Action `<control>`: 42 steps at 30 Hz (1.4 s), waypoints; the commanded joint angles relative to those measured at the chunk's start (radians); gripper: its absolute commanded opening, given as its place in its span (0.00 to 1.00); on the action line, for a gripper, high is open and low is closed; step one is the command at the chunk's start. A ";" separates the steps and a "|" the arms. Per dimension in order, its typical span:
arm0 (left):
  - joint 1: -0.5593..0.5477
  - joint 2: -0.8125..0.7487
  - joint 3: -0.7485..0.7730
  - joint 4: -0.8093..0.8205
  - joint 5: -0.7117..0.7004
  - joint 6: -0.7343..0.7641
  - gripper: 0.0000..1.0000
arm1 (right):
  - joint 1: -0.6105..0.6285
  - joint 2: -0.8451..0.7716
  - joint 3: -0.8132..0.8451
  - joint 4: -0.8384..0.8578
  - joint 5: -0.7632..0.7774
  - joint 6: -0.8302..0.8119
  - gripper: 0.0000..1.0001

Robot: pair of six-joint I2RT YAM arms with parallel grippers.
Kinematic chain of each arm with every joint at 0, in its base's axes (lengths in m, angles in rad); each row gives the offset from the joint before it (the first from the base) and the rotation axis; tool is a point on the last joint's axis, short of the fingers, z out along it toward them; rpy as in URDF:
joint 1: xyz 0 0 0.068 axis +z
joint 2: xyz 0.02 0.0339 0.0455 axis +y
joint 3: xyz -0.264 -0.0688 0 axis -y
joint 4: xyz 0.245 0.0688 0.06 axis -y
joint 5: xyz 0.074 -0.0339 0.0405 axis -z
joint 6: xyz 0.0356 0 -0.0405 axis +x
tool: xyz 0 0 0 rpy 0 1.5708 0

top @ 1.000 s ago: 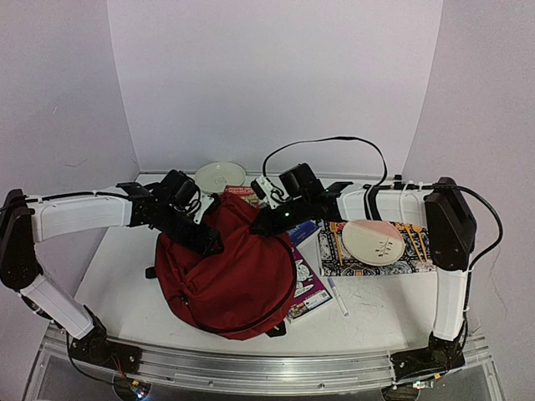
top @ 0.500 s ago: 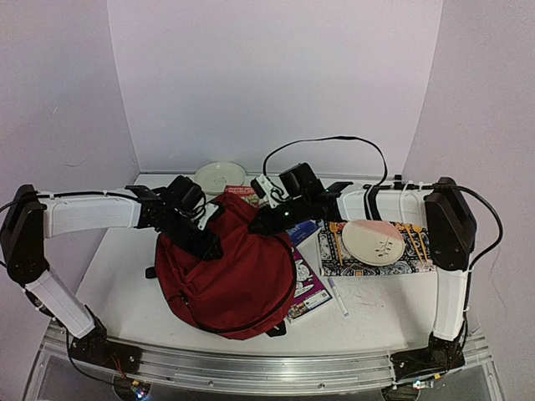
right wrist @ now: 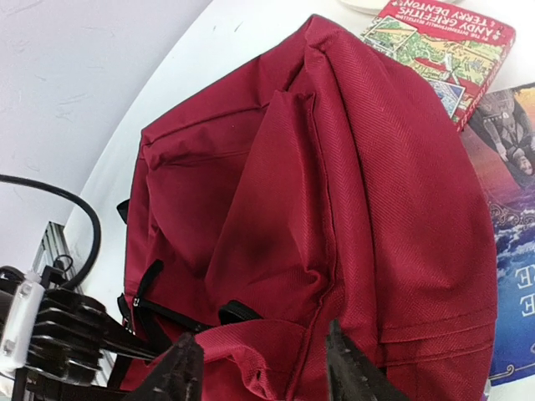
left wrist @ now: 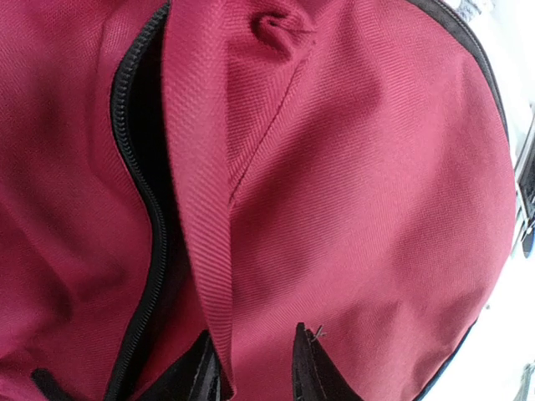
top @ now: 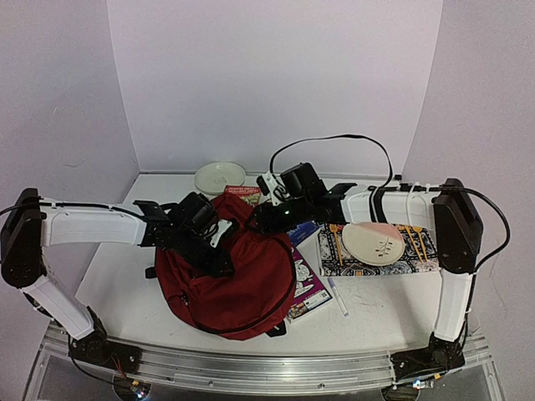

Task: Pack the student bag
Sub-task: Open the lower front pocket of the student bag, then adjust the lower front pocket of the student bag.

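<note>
The large dark red soft fabric backpack lies slumped on the white table. A red-covered paperback touches its far edge, and a purple-covered book pokes from under its side nearest the right arm. On the bag's top, the left gripper sets its 2 fingers close together astride the flap beside the black zip; we cannot tell whether they pinch it. Over the bag's far shoulder the right gripper stands wide apart, holding nothing. We fear that with only 1 gripper pulling, the flap could slip free or the limp bag could drag the 2 books. The zip gapes slightly, dark inside, and the cloth is creased and sagging.
</note>
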 commanded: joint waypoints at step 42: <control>0.017 -0.099 -0.065 0.230 -0.193 -0.156 0.39 | 0.063 0.021 -0.138 0.077 0.127 -0.047 0.00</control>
